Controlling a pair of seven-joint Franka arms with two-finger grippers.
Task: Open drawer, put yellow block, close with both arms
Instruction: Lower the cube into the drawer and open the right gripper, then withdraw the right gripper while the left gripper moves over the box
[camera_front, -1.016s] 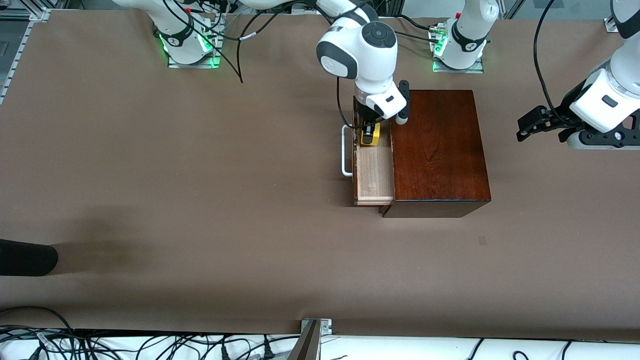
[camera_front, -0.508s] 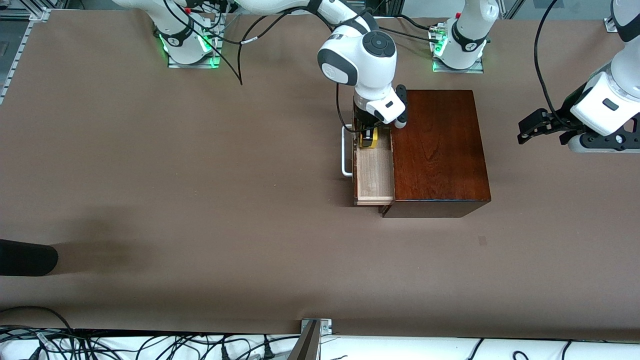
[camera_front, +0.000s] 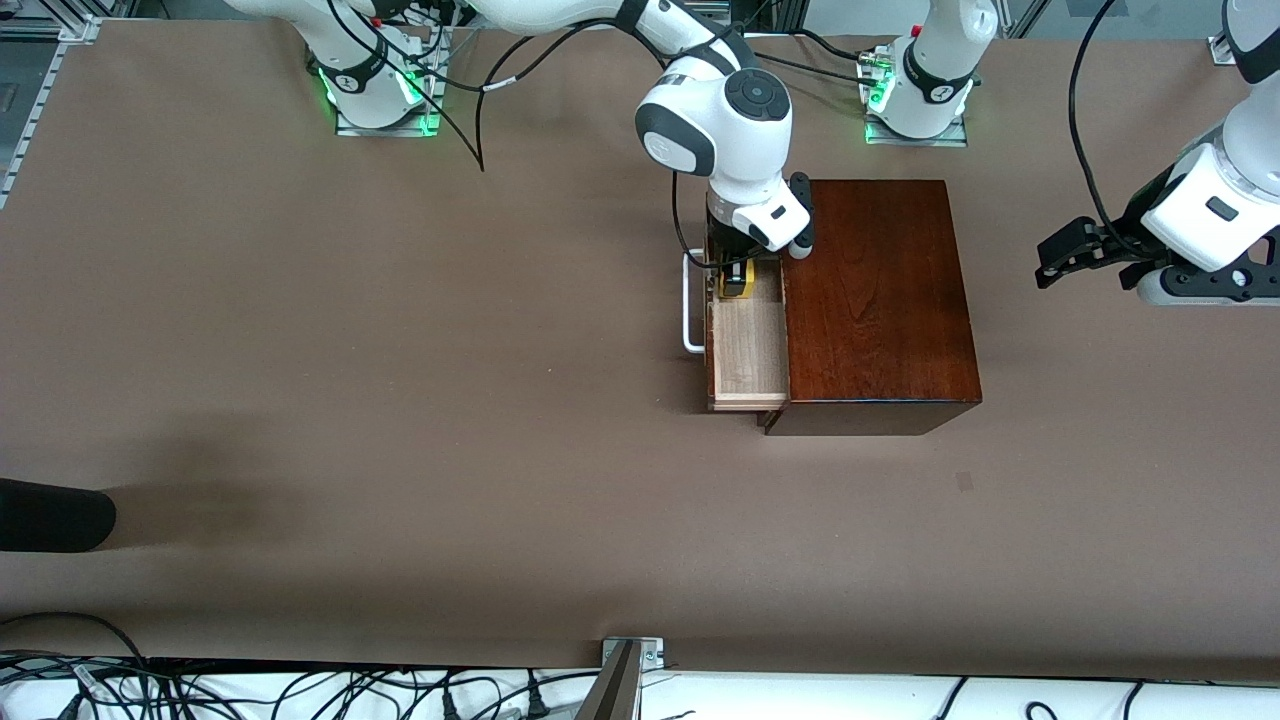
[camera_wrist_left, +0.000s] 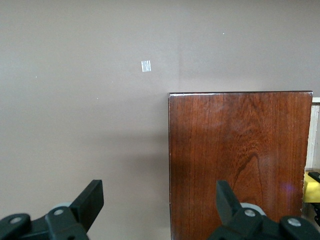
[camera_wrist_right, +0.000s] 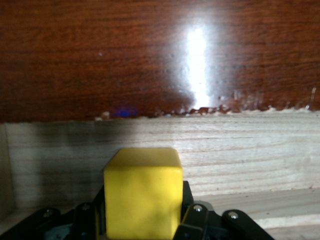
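Note:
The drawer (camera_front: 748, 350) stands pulled out of the mahogany box (camera_front: 880, 300), its white handle (camera_front: 690, 305) toward the right arm's end of the table. My right gripper (camera_front: 738, 272) reaches down into the end of the drawer farther from the front camera and is shut on the yellow block (camera_front: 738, 284). In the right wrist view the block (camera_wrist_right: 142, 192) fills the gap between the black fingers (camera_wrist_right: 192, 220), low over the pale drawer floor (camera_wrist_right: 240, 150). My left gripper (camera_front: 1085, 250) hangs open over the table at the left arm's end, beside the box (camera_wrist_left: 240, 160).
A black rounded object (camera_front: 55, 515) lies at the right arm's end of the table, nearer the front camera. A small tape mark (camera_front: 964, 481) sits on the brown tabletop just nearer than the box. Cables run along the table's front edge.
My right gripper has sunk lower into the drawer with the yellow block. The left arm has barely moved.

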